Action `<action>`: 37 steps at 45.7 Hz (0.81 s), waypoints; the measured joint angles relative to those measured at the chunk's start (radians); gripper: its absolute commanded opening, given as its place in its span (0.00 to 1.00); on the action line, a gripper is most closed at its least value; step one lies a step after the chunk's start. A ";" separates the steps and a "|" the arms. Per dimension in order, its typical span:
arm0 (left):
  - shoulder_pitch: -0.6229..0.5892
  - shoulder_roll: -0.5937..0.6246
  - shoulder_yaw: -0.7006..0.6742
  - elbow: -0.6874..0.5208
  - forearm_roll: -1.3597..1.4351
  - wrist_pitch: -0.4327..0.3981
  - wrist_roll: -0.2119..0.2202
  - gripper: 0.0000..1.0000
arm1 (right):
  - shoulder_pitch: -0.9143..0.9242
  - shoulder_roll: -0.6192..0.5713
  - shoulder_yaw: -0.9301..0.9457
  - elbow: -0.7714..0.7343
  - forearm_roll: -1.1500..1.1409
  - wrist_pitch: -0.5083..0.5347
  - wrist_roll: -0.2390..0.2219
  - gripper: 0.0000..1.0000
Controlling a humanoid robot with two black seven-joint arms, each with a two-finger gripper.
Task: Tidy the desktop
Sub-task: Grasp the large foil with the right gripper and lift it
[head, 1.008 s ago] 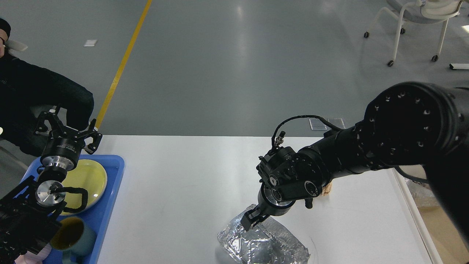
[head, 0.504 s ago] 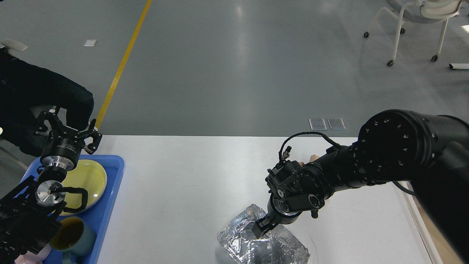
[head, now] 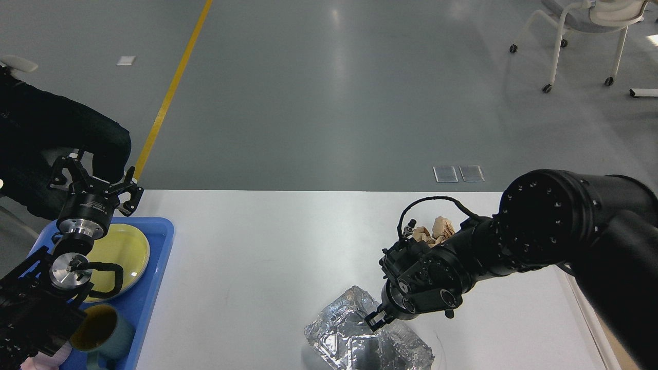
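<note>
The white desktop (head: 257, 246) fills the lower part of the head view. A crumpled silver foil bag (head: 354, 344) lies at its near edge. My right gripper (head: 374, 321) points down at the foil's upper right edge and touches it; its dark fingers are too small to tell apart. Behind my right arm lies a wad of crumpled brown paper (head: 437, 228). My left gripper (head: 95, 177) hangs open and empty above the far end of the blue tray (head: 159, 257).
The blue tray at the left edge holds a yellow plate (head: 126, 246) and a teal mug (head: 100, 329). A person in dark clothes (head: 51, 133) sits beyond the tray. A white wheeled chair (head: 591, 31) stands far right on the grey floor.
My right gripper has come down and a little rightward over the foil bag. The arm dropped lower, uncovering the brown paper wad. The left arm has not moved.
</note>
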 measured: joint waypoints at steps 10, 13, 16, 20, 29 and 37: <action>0.000 0.000 0.000 0.000 0.000 0.000 0.000 0.97 | -0.008 0.000 0.000 0.002 -0.002 -0.002 0.000 0.40; 0.000 0.000 0.000 0.000 0.000 0.000 0.000 0.97 | -0.009 0.000 0.001 0.003 -0.002 -0.002 0.000 0.27; 0.000 0.000 0.000 0.000 0.000 0.000 0.000 0.97 | -0.010 0.000 0.001 0.004 -0.003 -0.002 0.000 0.00; 0.000 0.000 0.000 0.000 0.000 0.000 0.000 0.97 | -0.010 -0.001 0.002 0.005 -0.002 -0.002 0.000 0.00; 0.000 0.000 0.000 0.000 0.000 0.000 0.000 0.97 | -0.006 -0.001 0.014 0.020 0.001 -0.004 0.006 0.00; 0.000 0.000 0.000 0.000 0.000 0.000 0.000 0.97 | 0.050 -0.039 0.083 0.115 0.001 -0.004 0.006 0.00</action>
